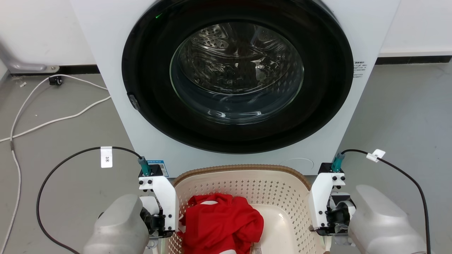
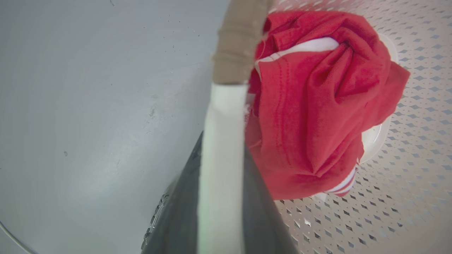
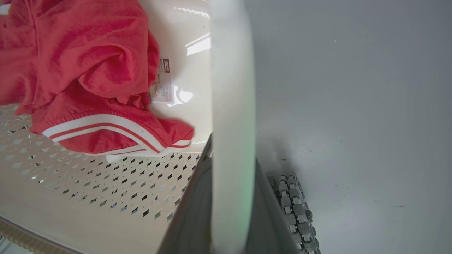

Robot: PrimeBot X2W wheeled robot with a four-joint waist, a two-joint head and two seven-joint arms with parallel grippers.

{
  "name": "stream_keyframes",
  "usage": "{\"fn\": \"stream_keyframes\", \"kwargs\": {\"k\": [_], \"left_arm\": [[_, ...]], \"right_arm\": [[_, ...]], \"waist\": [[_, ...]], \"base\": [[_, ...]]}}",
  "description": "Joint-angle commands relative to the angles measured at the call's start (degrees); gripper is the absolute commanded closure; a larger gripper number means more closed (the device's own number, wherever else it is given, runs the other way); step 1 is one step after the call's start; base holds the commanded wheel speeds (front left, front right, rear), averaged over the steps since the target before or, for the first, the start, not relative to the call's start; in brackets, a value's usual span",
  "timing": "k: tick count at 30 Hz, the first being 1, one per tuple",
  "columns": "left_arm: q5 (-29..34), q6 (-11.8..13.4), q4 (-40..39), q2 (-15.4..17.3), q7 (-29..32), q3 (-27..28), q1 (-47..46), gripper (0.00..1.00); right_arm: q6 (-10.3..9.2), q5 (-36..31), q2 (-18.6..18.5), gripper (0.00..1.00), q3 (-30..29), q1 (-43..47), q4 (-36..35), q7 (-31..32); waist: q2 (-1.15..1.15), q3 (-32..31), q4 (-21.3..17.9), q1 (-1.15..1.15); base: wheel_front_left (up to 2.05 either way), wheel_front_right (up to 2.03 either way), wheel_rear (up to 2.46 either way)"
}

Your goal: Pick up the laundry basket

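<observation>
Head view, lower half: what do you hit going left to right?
Tagged black cable → left hand → red garment, lying in the laundry basket → right hand → second tagged black cable.

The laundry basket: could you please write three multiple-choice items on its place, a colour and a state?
1. Where is the laundry basket?
A. In front of the washing machine.
B. On top of it.
C. Inside it.

2. The garment inside is:
A. Blue.
B. Red.
C. Green.

3. The left gripper is:
A. Closed on the basket's white handle.
B. Open, clear of it.
C. Holding the garment.

Answers:
1 A: the machine's front rises beyond its rim.
2 B: red cloth, white stripes.
3 A: the handle runs between its fingers.
</observation>
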Motion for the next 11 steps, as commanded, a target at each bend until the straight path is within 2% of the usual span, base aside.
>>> {"fn": "stream_keyframes", "kwargs": {"k": [1, 11], "left_arm": [[0.1, 0.2, 0.1, 0.9, -0.1, -0.2, 0.6, 1.00], [-0.2, 0.2, 0.1, 1.1, -0.4, -0.5, 0.7, 1.00]], "right_arm": [[0.00, -0.6, -0.5, 1.00, -0.2, 0.6, 0.1, 0.2], [0.00, -1.6, -0.4, 1.00, -1.4, 0.7, 0.1, 0.8]], "waist": [[0.00, 0.0, 0.0, 0.00], [0.00, 0.0, 0.1, 0.00]], "base": [[0.00, 0.00, 0.00], [0.00, 0.00, 0.00]]}}
